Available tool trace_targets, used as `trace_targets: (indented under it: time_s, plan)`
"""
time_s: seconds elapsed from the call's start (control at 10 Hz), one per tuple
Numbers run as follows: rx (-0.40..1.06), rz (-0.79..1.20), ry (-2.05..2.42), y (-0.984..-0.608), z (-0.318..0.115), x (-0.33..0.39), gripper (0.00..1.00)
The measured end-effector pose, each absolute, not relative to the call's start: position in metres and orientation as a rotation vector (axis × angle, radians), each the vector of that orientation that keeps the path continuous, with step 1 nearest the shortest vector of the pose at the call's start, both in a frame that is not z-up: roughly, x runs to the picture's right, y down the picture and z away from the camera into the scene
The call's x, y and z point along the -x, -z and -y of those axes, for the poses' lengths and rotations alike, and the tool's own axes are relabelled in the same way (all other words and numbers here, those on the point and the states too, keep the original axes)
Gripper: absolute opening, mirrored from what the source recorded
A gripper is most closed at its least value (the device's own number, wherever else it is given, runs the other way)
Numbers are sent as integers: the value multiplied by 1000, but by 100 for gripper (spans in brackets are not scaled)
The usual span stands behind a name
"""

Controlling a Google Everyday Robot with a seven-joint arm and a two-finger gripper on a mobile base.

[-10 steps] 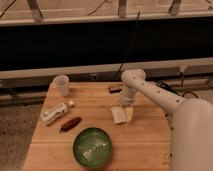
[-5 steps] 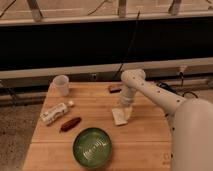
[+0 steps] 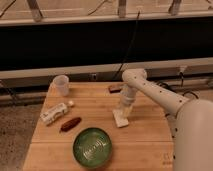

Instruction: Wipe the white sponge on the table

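Note:
The white sponge [image 3: 120,118] is a small flat cream block lying on the light wooden table [image 3: 145,142], right of centre. My gripper [image 3: 123,111] points straight down from the white arm and is closing on the sponge's far end. The lower part of the sponge shows in front of the gripper.
A green bowl [image 3: 92,146] stands at the front centre. A dark brown oblong thing [image 3: 70,124] and a white plastic bottle [image 3: 53,113] lie at the left. A clear cup [image 3: 61,85] stands at the back left. A dark brown block [image 3: 115,88] lies at the back edge.
The sponge and gripper are in about the same place as before. Nothing else has moved either.

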State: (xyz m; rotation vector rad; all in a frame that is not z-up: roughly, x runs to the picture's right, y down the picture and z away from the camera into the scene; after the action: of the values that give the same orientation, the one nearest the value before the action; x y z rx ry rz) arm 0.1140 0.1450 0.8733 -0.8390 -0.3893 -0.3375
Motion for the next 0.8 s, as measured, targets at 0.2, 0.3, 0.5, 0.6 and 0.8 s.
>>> trace_targets:
  time_s: [0.2,0.3,0.5,0.6,0.8]
  plan:
    - [830,378,331,-872,-143,-120,0]
    - [828,364,324,-870,-143,-126,0]
    - [813,329,298,-868,-140,-143,0]
    - [801,308,273,-868,-136,-157,0]
    - [783,284,239,-869,-129,-171,0]
